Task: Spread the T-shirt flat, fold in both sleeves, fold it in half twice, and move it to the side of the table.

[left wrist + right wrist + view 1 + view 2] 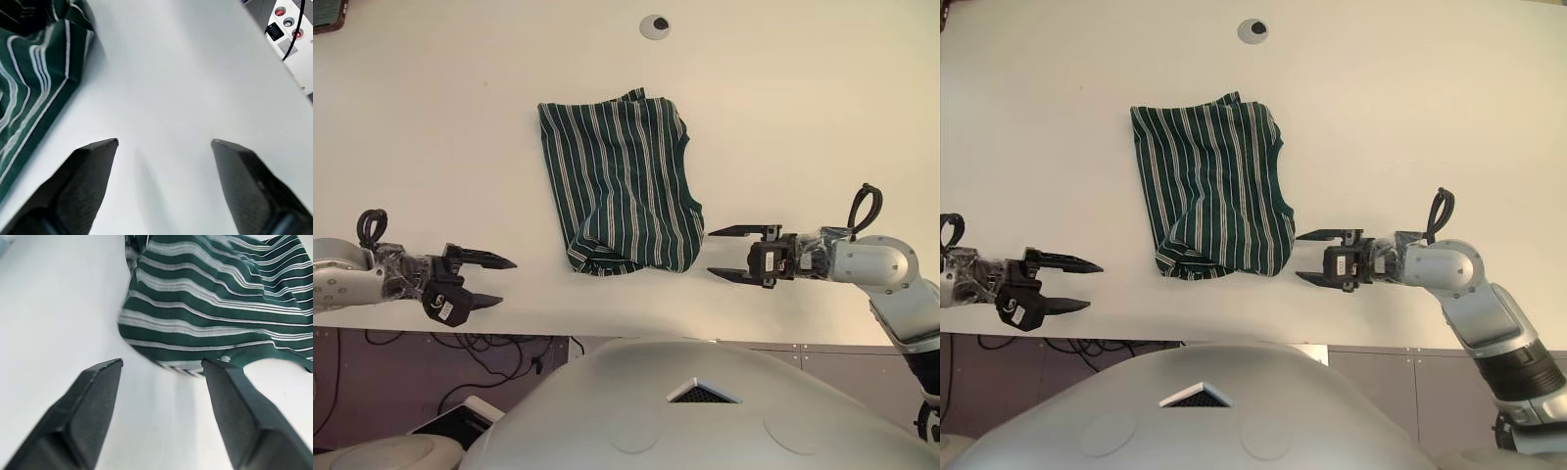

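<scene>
A green T-shirt [622,186] with thin white stripes lies bunched and partly folded in the middle of the white table [431,147]. My right gripper [713,254] stands open just off the shirt's near right corner, fingers pointing at it and nothing between them. In the right wrist view the T-shirt [215,298] lies just beyond the open fingers [93,401]. My left gripper [504,282] is open near the table's front edge, a short way left of the shirt. The T-shirt edge [34,83] shows beside it in the left wrist view.
A small round grey disc [655,26] is set into the table at the back. The table's front edge [607,338] runs on my side of both grippers. Cables [480,348] hang below the edge. A box with buttons [288,24] stands past the table's front edge.
</scene>
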Robot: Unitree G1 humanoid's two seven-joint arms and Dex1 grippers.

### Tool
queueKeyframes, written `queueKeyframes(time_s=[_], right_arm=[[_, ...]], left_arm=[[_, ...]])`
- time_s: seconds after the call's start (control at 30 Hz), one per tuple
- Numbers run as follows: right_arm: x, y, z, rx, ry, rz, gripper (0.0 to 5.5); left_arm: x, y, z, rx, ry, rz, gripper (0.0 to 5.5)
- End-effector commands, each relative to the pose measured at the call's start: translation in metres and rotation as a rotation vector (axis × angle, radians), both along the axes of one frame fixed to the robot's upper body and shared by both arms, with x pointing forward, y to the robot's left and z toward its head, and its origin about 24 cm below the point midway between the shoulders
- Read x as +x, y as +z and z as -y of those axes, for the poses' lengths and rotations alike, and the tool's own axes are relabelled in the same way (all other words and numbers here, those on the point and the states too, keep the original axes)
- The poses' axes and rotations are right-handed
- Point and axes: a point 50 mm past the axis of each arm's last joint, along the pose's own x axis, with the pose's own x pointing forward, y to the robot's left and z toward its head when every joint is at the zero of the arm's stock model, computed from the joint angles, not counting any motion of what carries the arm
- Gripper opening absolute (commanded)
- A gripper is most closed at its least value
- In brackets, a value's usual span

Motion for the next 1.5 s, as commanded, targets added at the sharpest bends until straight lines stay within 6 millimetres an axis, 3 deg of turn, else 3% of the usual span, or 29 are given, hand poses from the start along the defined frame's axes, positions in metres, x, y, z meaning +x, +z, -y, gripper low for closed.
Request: queueKeyframes(time_s=[0.03,0.23,0.43,0.5,0.9,1.17,1.37,1.43,1.5], right_arm=[[-0.003,-0.017,-0.009,0.056,0.032,0.156,3.82],[-0.007,-0.047,-0.023,0.065,0.124,0.237,3.82],[-0.002,-0.056,-0.03,0.056,0.157,0.237,3.82],[-0.001,-0.059,-0.032,0.05,0.168,0.229,3.86],[0.002,-0.072,-0.049,0.029,0.257,0.169,1.68],[0.003,-0.074,-0.046,0.006,0.278,0.155,0.14],[0.003,-0.075,-0.046,0.005,0.274,0.136,0.0],[-0.01,-0.037,-0.046,0.306,0.158,-0.177,0.0],[-0.022,-0.014,-0.042,0.49,0.176,-0.366,0.0]], left_arm=[[0.008,-0.02,0.011,-0.022,-0.063,0.105,4.12],[0.021,-0.031,0.03,-0.112,-0.137,0.249,4.12],[0.023,-0.036,0.053,-0.21,-0.14,0.226,4.12],[0.023,-0.038,0.059,-0.236,-0.129,0.209,3.78],[0.018,-0.061,0.062,-0.241,-0.106,0.15,1.83],[0.014,-0.075,0.061,-0.238,-0.113,0.123,0.58],[0.01,-0.08,0.059,-0.237,-0.119,0.108,0.12],[0.012,-0.047,0.051,-0.238,0.119,-0.15,0.11],[0.0,-0.022,0.051,-0.322,0.178,-0.397,0.06]])
